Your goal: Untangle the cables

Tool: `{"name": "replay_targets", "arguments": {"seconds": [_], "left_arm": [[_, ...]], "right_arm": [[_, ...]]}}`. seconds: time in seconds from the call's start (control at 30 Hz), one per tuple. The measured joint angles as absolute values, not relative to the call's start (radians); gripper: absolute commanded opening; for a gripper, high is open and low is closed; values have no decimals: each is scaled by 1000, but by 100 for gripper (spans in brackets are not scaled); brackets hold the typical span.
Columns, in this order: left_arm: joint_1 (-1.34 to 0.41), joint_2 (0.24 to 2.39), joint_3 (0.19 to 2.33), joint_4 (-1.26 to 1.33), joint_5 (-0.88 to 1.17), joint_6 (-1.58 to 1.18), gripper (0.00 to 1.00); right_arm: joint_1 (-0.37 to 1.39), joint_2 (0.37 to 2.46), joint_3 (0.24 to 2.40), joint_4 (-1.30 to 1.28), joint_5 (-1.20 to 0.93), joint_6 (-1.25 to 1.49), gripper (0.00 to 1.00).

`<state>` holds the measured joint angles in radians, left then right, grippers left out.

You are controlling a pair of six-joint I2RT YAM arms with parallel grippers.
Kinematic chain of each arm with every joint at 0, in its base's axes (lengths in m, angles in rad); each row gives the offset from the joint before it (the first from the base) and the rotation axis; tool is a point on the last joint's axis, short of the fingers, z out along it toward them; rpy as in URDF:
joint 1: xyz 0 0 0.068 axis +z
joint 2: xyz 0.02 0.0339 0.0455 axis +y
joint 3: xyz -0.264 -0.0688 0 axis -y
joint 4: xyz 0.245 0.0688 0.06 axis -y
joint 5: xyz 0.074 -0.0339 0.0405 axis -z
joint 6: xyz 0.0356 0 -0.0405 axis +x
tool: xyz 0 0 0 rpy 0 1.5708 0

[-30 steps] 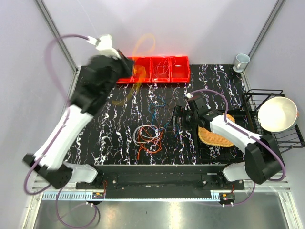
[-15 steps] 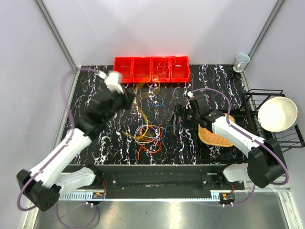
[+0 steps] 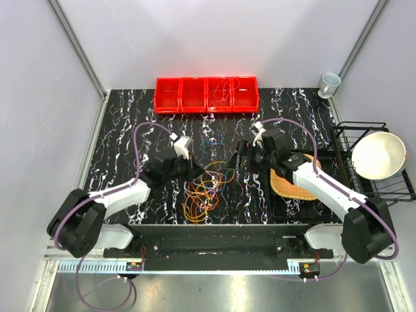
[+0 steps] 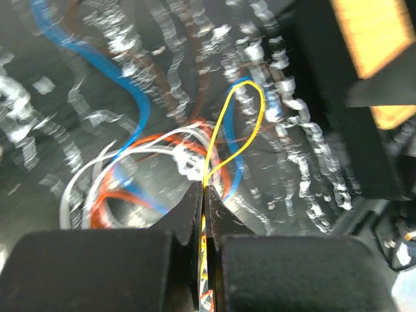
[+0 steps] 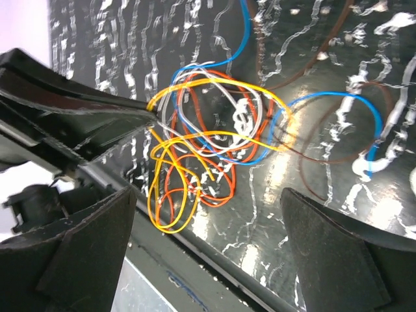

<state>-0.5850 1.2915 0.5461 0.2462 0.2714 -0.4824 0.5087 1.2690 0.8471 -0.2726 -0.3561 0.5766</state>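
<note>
The cables [image 3: 203, 192] lie in a loose tangle of yellow, orange, red, white and blue loops on the black marbled table [image 3: 130, 130]. My left gripper [image 3: 197, 172] sits low at the tangle's upper left edge. In the left wrist view it [image 4: 203, 188] is shut on the yellow cable [image 4: 219, 120], which loops up from between the tips. My right gripper [image 3: 240, 160] hovers just right of the tangle, open, with nothing between its fingers [image 5: 84, 253]. The right wrist view shows the tangle [image 5: 214, 140] beyond the wide gap, and a blue cable [image 5: 364, 110] and a brown one lying apart.
A red divided bin [image 3: 207, 95] with thin wires in one section stands at the back. A woven mat [image 3: 292, 183] lies under the right arm. A black rack holding a white bowl [image 3: 378, 155] stands at the right, a cup [image 3: 329, 83] at the back right.
My left arm has swung down from the red bin at the back to the tangle, carrying the yellow cable with it. The right arm has barely moved.
</note>
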Motion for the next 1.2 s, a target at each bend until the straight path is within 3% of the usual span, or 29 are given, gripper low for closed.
{"name": "replay_targets", "arguments": {"seconds": [0.43,0.77,1.2], "left_arm": [[-516,1436,434,722,599,-579,0],[-485,1449,410,849,659,-637,0],[-460,1475,391,938,703,-686,0]], "right_arm": [[510,1298,839,-223,-398,519,86],[510,1311,783,-237,-352,485,76],[510,1324,764,-236,-316,463,75]]}}
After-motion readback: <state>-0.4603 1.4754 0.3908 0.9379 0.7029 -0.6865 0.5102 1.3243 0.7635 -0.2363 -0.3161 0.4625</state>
